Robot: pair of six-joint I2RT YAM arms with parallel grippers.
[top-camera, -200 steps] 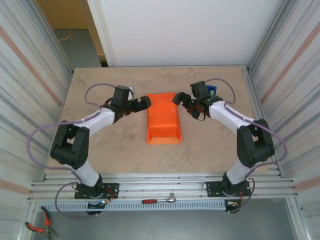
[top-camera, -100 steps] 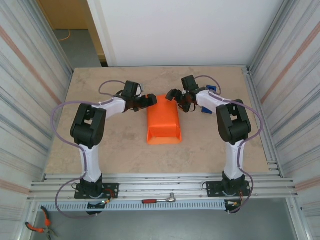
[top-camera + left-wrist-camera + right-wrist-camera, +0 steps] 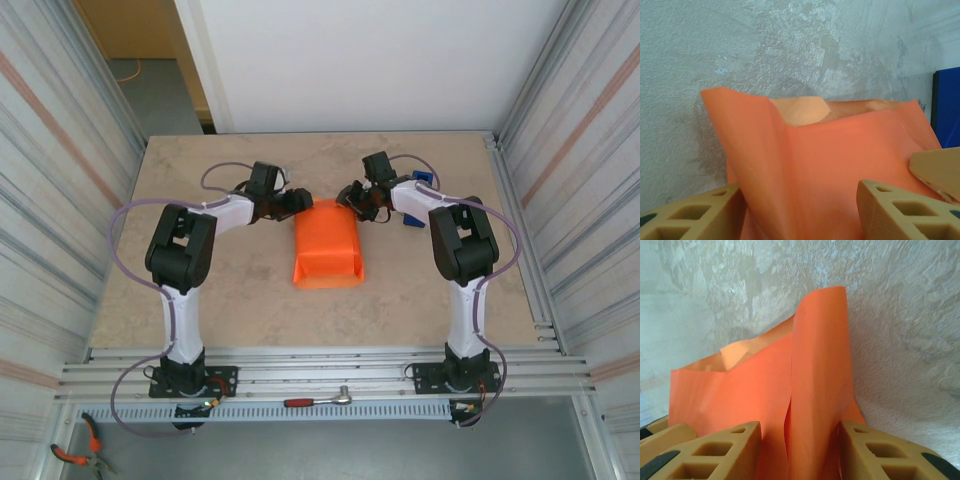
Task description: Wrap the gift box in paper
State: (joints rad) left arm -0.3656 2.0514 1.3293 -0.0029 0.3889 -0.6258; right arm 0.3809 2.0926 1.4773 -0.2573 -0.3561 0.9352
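Note:
The orange paper [image 3: 325, 245] lies folded over the gift box in the middle of the table, its far end standing open. Inside that open end a pale face of the gift box [image 3: 801, 110] shows, also seen as the gift box [image 3: 734, 354] from the right wrist. My left gripper [image 3: 297, 203] is at the parcel's far left corner. Its jaws stand apart around a raised paper ridge [image 3: 790, 165], left gripper [image 3: 800, 196]. My right gripper [image 3: 349, 196] is at the far right corner, its fingers [image 3: 742, 447] standing apart around an upright paper flap [image 3: 820, 365], right gripper [image 3: 800, 432].
A blue tape dispenser [image 3: 424, 180] sits just behind the right forearm, also seen as a blue edge [image 3: 946, 107]. Corrugated metal walls [image 3: 60, 180] close both sides. A ratchet wrench [image 3: 320, 401] lies on the front rail and pliers [image 3: 75, 455] at the lower left.
Both grippers have moved down toward the table and inward onto the parcel's far corners. Their jaws have narrowed around the paper there.

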